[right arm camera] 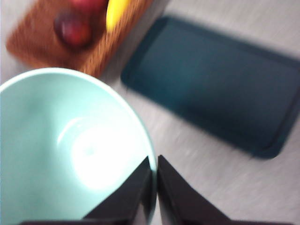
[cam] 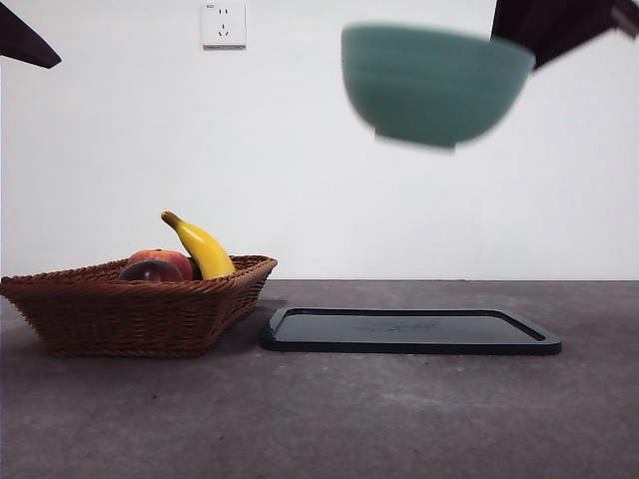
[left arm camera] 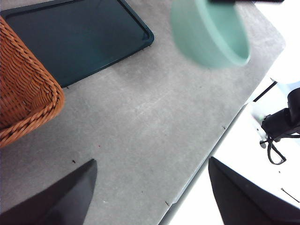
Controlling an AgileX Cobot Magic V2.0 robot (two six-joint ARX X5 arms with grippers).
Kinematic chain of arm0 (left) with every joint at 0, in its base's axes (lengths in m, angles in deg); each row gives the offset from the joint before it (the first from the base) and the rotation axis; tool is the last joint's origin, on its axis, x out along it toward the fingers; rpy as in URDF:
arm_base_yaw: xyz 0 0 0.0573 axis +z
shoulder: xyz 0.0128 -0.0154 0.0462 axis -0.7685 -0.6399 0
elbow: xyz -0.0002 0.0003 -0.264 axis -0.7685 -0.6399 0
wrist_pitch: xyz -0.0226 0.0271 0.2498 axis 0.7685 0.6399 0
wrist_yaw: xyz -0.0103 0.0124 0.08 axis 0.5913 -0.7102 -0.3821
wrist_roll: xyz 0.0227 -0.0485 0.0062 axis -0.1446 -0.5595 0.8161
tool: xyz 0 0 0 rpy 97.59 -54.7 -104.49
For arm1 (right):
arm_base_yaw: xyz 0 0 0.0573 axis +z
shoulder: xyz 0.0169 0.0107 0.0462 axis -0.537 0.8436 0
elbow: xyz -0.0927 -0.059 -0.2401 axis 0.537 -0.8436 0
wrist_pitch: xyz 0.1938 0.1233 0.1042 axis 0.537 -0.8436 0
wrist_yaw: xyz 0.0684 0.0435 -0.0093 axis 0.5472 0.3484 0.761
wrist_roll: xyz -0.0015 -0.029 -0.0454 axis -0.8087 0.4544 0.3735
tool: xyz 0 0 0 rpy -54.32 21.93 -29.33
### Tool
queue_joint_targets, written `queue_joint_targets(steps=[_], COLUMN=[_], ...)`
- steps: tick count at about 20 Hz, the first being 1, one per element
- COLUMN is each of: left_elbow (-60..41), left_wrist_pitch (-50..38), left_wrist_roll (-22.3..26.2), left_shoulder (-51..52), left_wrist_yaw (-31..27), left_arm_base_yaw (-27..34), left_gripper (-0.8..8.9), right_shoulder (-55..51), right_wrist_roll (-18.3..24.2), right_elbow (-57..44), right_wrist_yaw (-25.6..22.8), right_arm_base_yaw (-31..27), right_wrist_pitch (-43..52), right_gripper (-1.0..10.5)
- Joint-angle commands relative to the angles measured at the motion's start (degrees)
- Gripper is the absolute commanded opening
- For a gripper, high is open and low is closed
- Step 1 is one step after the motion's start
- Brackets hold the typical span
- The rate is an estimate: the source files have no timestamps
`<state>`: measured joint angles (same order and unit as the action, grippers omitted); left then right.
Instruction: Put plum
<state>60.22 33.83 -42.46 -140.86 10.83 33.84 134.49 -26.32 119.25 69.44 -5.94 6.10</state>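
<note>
Right now the right gripper (right arm camera: 153, 187) has its two black jaws pinched tight on the rim of a round, pale green bowl (right arm camera: 70, 150). One jaw is inside the bowl and one is outside, with only the thin rim between them. The bowl hangs high in the air (cam: 436, 85), above the table, and it looks blurry. It is empty inside and shiny white where the light hits it.

The left gripper (left arm camera: 150, 192) has its jaws spread wide apart with nothing between them. It hangs over the bare grey table (left arm camera: 140, 122), near the table's edge. In its view, the green bowl floats beyond the far end of a flat, dark tray.

Below the bowl, that flat, dark tray with a raised rim (cam: 409, 329) lies on the table with nothing on it. Just beside the tray sits a brown woven wicker basket (cam: 130, 314). The round, dark purple plum (cam: 150, 270) lies in the basket. Next to it, touching or nearly so, is a red-orange apple-like fruit (cam: 165, 259), and a yellow banana (cam: 203, 247) leans up over the basket's edge. From the right wrist view the plum (right arm camera: 72, 30) looks dark and blurry in the basket.

A white wall socket (cam: 223, 23) sits on the wall behind.
</note>
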Motion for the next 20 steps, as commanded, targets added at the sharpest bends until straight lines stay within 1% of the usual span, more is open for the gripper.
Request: queue_joint_targets(steps=[1, 5, 8, 11, 13, 20], left_elbow=[0.5, 0.5, 0.5, 0.5, 0.5, 0.5], left_wrist_pitch=[-0.4, -0.4, -0.4, -0.4, -0.4, -0.4], left_wrist_roll=[0.5, 0.5, 0.5, 0.5, 0.5, 0.5], left_shoulder=[-0.3, -0.3, -0.3, -0.3, -0.3, -0.3], left_wrist_yaw=[0.3, 0.3, 0.3, 0.3, 0.3, 0.2], left_arm_base_yaw=[-0.2, -0.2, -0.2, -0.2, -0.2, -0.2], left_gripper=[3.74, 3.73, 3.74, 3.74, 3.74, 3.73], right_shoulder=[0.6, 0.8, 2.9, 6.3, 8.1, 13.4], right_wrist_roll=[-0.6, -3.2, -3.4, -3.3, -3.2, -3.0], right_elbow=[-4.2, -13.4, -16.5, -16.8, -16.8, -16.8], right_wrist_yaw=[-0.3, -1.3, -1.4, -1.6, -2.7, -3.0], right_arm_base_yaw=[2.0, 4.6, 5.3, 5.5, 5.7, 6.5], right_wrist_pitch=[3.7, 12.7, 15.0, 15.8, 16.7, 17.9], right_gripper=[0.1, 0.1, 0.1, 0.1, 0.1, 0.1])
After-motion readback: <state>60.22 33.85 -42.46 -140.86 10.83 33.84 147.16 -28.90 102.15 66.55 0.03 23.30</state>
